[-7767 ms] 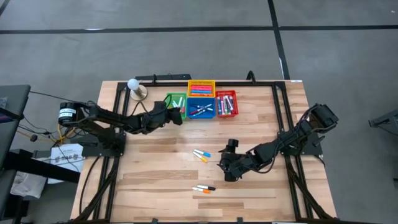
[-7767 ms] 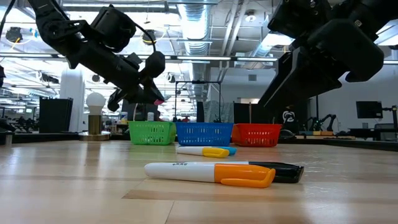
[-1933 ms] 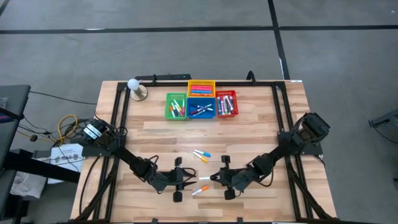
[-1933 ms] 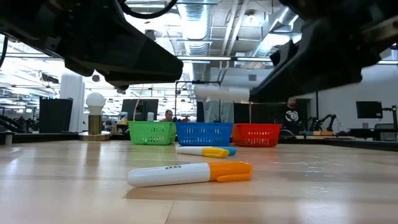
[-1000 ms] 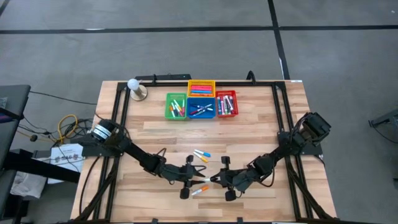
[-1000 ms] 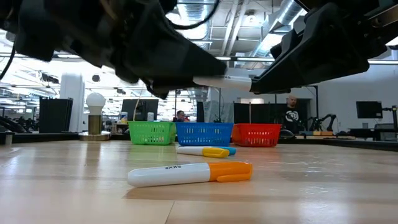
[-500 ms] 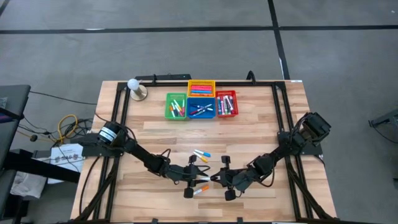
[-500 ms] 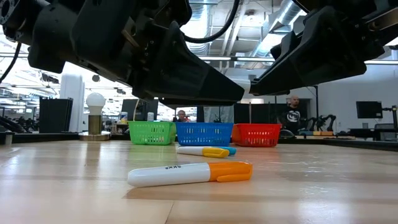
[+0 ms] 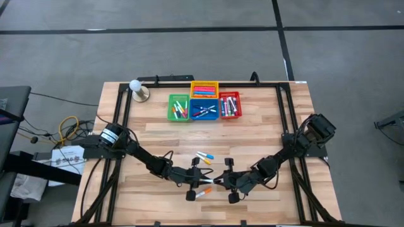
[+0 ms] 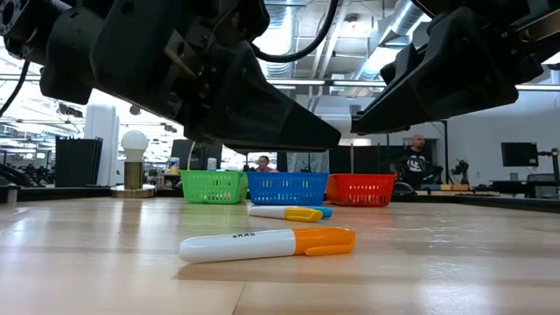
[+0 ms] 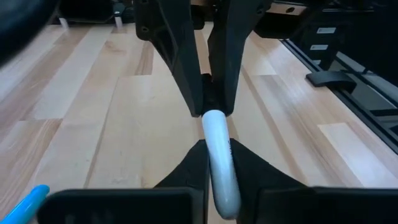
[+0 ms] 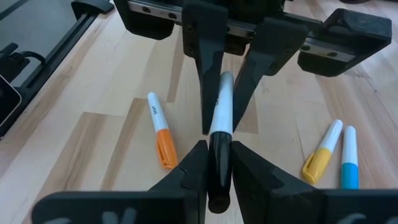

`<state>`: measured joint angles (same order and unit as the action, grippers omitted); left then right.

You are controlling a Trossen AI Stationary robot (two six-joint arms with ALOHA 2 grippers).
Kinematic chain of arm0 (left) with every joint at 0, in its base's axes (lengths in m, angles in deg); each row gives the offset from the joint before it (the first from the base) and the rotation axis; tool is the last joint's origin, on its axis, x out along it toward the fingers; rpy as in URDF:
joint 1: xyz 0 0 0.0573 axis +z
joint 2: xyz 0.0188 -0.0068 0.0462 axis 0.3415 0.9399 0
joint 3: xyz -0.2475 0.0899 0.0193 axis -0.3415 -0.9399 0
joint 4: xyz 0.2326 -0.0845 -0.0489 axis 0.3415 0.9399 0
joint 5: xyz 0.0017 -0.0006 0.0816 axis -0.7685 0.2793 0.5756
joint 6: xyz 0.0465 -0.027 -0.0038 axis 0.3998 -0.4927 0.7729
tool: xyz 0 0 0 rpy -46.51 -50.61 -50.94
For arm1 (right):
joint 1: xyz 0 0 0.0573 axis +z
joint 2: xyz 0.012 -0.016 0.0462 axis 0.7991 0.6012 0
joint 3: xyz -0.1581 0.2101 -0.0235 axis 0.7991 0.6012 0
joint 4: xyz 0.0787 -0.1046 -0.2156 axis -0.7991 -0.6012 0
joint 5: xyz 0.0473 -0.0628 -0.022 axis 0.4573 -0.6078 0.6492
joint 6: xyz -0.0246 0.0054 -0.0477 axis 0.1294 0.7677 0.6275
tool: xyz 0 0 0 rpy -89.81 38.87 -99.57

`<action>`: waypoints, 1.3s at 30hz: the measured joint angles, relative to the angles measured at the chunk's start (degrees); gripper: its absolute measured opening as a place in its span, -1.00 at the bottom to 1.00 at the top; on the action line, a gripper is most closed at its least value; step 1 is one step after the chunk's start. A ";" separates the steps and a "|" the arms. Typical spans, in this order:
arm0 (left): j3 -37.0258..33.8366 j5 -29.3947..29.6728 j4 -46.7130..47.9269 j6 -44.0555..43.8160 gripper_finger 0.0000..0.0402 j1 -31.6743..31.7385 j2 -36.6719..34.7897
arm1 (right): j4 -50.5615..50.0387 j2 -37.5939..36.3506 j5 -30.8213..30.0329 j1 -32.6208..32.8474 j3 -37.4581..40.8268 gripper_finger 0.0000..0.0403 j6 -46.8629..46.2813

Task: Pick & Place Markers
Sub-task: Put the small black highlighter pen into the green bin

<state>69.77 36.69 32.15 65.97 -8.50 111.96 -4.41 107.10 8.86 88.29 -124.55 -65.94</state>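
Three markers are lying loose on the bench: an orange marker, a yellow marker and a blue marker. Left tool and right tool are both clenching a black-capped marker mid-air; baskets are already holding many.

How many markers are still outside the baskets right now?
4. An orange-capped marker lies on the table, a yellow-capped marker and a blue-capped marker lie side by side, and a black-capped marker is gripped by both the left gripper and right gripper. Arms may hide others.
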 joint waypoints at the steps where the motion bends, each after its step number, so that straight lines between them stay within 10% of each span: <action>1: 0.01 -0.09 -0.03 0.03 -0.84 0.00 0.00 | 0.03 0.00 0.00 0.00 0.00 -0.75 0.00; 12: 0.02 -0.96 -0.37 0.24 -0.83 0.00 0.00 | -0.15 0.00 0.14 0.38 -0.02 -0.67 0.31; 26: 0.11 -1.71 -0.44 -1.37 -0.83 -0.02 -0.15 | -9.62 0.04 0.18 1.51 0.00 0.14 -0.54; 39: -0.02 17.14 3.42 -2.18 -0.80 -0.39 -9.33 | -26.41 0.03 1.31 2.10 -0.07 0.13 -16.83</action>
<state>69.75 53.83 35.58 63.79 -8.89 102.63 -30.81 107.13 10.18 90.38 -124.62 -82.78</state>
